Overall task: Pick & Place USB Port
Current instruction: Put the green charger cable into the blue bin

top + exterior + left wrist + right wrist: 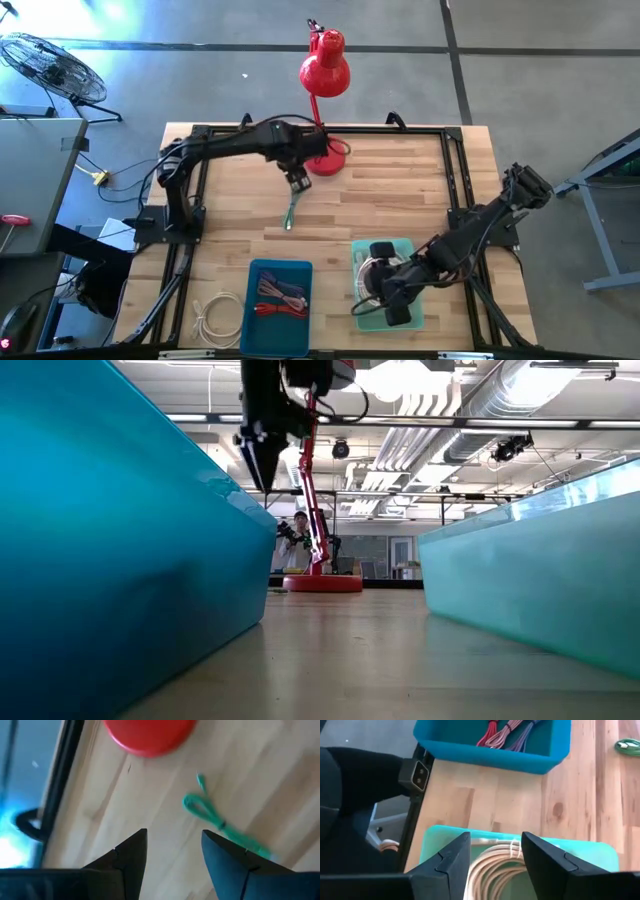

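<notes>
A green USB cable [291, 212] lies loose on the wooden table, just to the near side of the red lamp's base; it also shows in the left wrist view [220, 822]. My left gripper [298, 183] hangs open and empty above the table, just on the far side of the cable [172, 837]; in the low view it points down [262, 455]. My right gripper [372, 298] is open over a coil of white cable [495, 862] that lies in a light teal tray [435, 837] at the near right; its fingers stand above the coil.
A red desk lamp [323, 70] stands at the far middle, its base [150, 735] close to my left gripper. A blue bin [280, 298] with red and purple cables sits near the front. A white cable [215, 318] lies left of it. Black frame rails run along the table's edges.
</notes>
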